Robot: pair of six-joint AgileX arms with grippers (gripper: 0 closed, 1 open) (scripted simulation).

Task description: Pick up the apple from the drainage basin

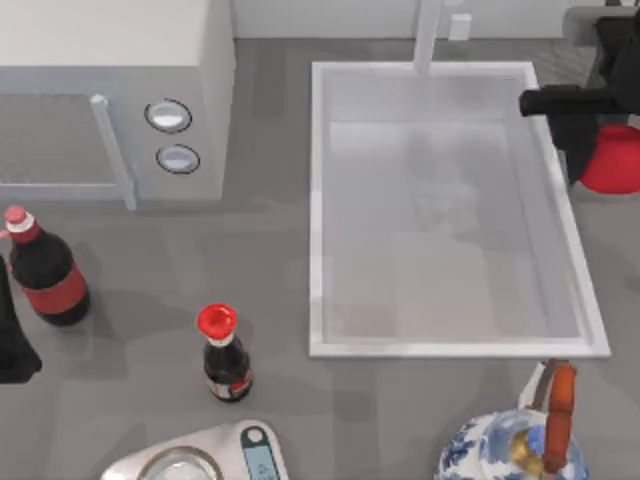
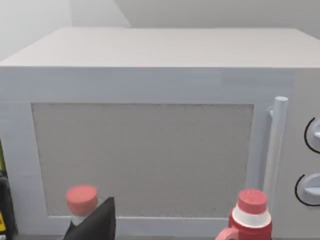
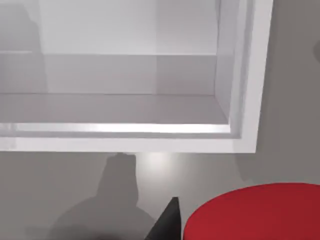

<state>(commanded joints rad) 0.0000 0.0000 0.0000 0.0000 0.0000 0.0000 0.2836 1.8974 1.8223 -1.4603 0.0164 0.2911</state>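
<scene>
1. Here, in the top view, the basin (image 1: pixel 563 215) fills the centre-right of the frame, a white tub with a raised rim and a pale bottom.
2. The apple (image 1: pixel 612 160) sits at the right edge of that view, outside the basin, just beside its right rim, held in the air above the grey worktop (image 1: pixel 270 280).
3. The right gripper (image 1: pixel 585 130) is at the upper right of the top view, a dark shape partly over the basin's right rim and right against the apple; it grips the apple.
4. In the right wrist view the apple (image 3: pixel 255 212) is a broad red mass at the lower right, with one dark fingertip (image 3: pixel 167 225) just beside it and the basin's corner (image 3: pixel 245 135) above.
5. The left arm (image 1: pixel 15 340) is parked at the left edge of the top view.
6. In the left wrist view a dark fingertip (image 2: pixel 95 222) shows at the bottom; the left gripper's state cannot be told.
7. The microwave (image 1: pixel 120 90) stands at the upper left of the top view, two knobs facing the basin.
8. Two red-capped dark bottles stand below it: the larger bottle (image 1: pixel 45 270) at the left edge, the smaller bottle (image 1: pixel 225 355) nearer the centre.
9. A scale (image 1: pixel 215 455) lies at the bottom centre-left, and a blue-and-white kettle (image 1: pixel 510 445) at the bottom right.
</scene>
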